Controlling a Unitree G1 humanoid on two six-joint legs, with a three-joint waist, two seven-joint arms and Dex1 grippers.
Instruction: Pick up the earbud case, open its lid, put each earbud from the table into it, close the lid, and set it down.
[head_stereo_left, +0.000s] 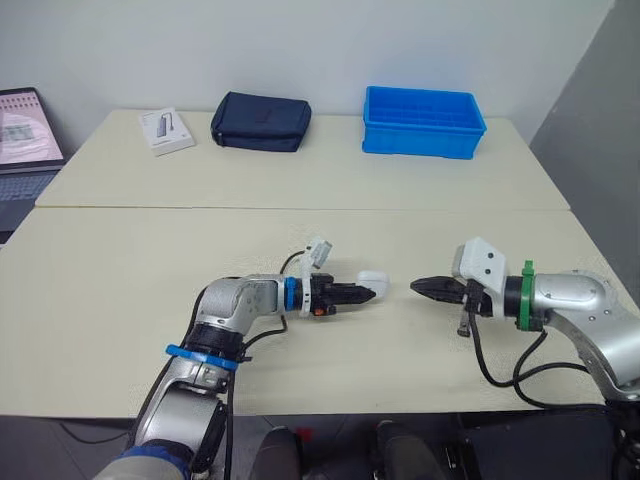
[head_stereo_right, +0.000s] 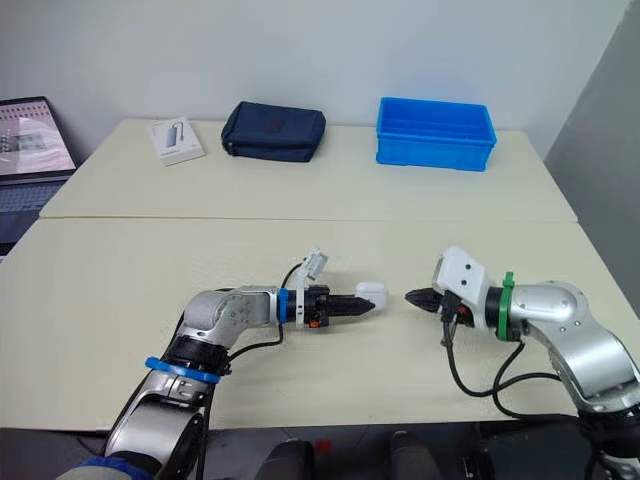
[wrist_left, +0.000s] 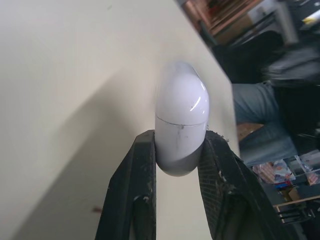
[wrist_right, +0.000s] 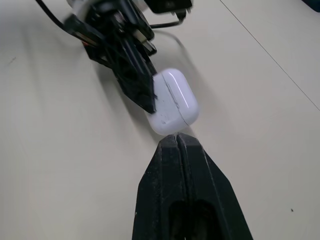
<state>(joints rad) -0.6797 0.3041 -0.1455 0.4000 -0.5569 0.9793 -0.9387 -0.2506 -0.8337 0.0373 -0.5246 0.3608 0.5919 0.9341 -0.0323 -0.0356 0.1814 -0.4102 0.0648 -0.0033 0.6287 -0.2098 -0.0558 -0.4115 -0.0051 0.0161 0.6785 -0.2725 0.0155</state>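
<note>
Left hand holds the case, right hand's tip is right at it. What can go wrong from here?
1. The left hand clamps only the lower end of the earbud case, so a nudge may pivot it or slip it out.
2. The right hand is shut, with its tip near the closed lid. It may shove the case instead of prying the lid open.

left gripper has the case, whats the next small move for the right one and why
Probably ease the right gripper forward to the lid and pry it up at the seam. The left gripper is shut on the earbud case below that seam, the lid is closed, and the right gripper's shut tips point at it across a small gap.
</note>
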